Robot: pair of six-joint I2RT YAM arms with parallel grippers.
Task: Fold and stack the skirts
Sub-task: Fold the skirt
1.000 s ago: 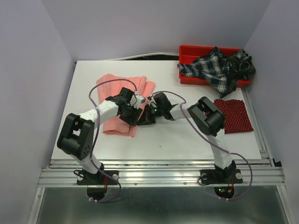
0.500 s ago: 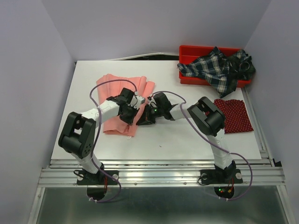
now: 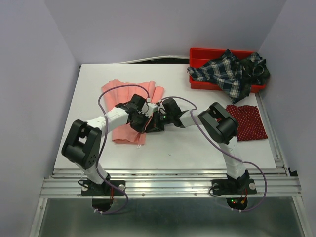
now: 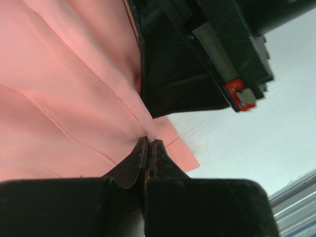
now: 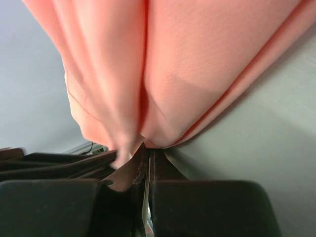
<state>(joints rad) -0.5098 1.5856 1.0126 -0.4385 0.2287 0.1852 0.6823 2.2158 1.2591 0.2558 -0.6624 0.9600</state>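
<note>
Top external: salmon-pink skirt [image 3: 124, 93] lies left-centre on the table [image 3: 197, 145], left gripper [image 4: 148, 147] and right gripper [image 5: 147, 152] both pinched on its near-right edge, so mid-fold; next likely needs carrying that edge across evenly.

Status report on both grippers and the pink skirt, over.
Left gripper shut on salmon-pink skirt. Right gripper shut on same skirt. Grippers crowd each other closely.

Salmon skirt [image 3: 126, 133], right edge probably hidden
</note>
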